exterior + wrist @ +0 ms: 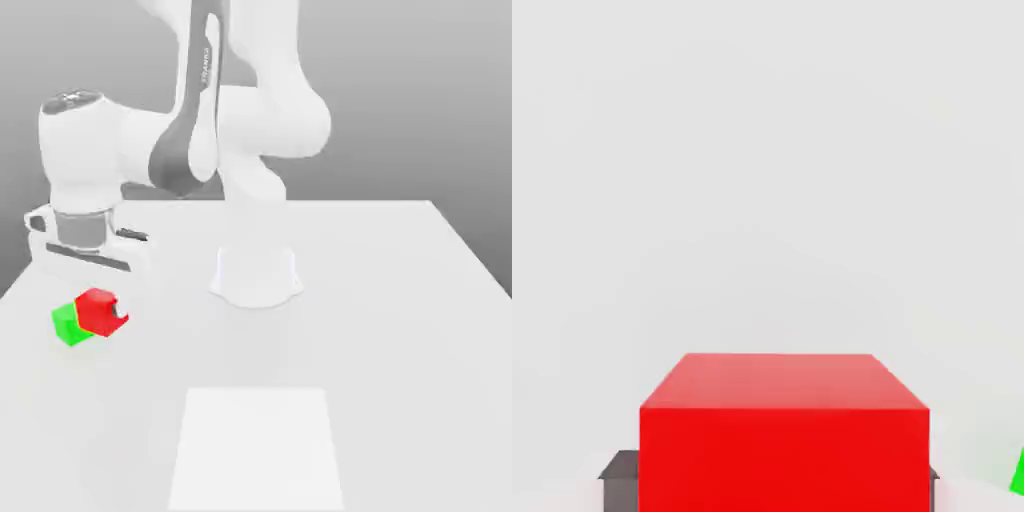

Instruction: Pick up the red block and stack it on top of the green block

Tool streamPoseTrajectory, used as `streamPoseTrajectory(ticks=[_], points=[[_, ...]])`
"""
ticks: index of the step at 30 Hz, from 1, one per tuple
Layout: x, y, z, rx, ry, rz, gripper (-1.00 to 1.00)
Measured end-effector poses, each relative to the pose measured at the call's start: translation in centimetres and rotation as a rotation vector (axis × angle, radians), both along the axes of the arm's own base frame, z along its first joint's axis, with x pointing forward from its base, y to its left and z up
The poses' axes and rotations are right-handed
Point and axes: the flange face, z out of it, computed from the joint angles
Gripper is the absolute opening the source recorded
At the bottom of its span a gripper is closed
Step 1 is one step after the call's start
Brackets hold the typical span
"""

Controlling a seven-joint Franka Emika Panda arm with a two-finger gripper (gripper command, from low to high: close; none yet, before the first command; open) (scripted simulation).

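Gripper (782, 480) clamped on the red block (98, 310), held just beside the green block (66, 324)

the arm (240, 110) is glossy white with rounded links and dark grey joint panels, one bearing small lettering. its hand (85, 235) has a grey collar; dark grey fingertips (620, 480) show in the hand view.

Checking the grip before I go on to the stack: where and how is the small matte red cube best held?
Hold the small matte red cube by two opposite flat side faces, coming straight down from above, which leaves its underside free for the small matte green cube. That is the hold now: in the hand view a dark finger shows at each side face of the cube, the tool shut on it.
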Motion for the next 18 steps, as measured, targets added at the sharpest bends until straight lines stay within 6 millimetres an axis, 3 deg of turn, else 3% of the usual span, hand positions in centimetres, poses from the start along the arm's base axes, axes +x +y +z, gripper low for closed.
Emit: streamPoseTrajectory(ticks=[3,4,13,14,18], points=[[-5.4,-3.9,0.3,0.006,0.001,-0.11,-1.0],[-6.3,-4.4,0.1,0.008,-0.001,-0.127,-1.0],[-7.0,-4.9,-5.3,0.011,-0.004,-0.139,-1.0],[-7.0,-4.8,-5.9,0.01,-0.002,-0.138,1.0],[-7.0,-4.8,-5.9,0.01,-0.002,-0.138,1.0]])
